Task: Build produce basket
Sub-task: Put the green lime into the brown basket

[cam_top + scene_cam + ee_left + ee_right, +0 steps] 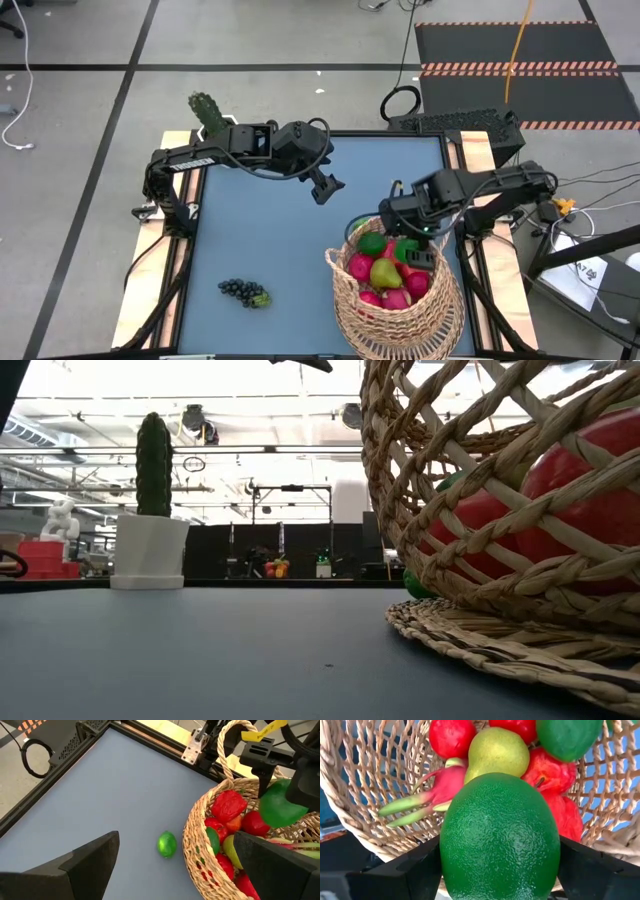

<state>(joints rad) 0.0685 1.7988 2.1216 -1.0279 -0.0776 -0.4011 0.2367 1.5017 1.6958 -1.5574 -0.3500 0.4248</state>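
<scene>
The tan wicker basket (395, 300) stands at the table's near right and holds red apples, a yellow-green pear (385, 272), a pink dragon fruit (445, 785) and a lime (372, 243). My right gripper (408, 245) is over the basket's far side, shut on another green lime (500, 840). My left gripper (325, 187) hangs open and empty over the table's middle. A loose lime (167, 844) lies on the table just outside the basket's far wall. A dark grape bunch (243, 292) lies at the near left. My right gripper pinches the lime by its two opposite sides (451, 865) between its two fingers (410, 870), which come from above and slant down into the basket. The lime is lifted clear, above the fruit in the basket; it also shows in the left wrist view (280, 807).
A green cactus in a white pot (150, 530) stands at the far left corner. The basket's arched handle (225, 745) rises beside my right gripper. Bare blue table (270, 240) lies between the grape bunch and the basket.
</scene>
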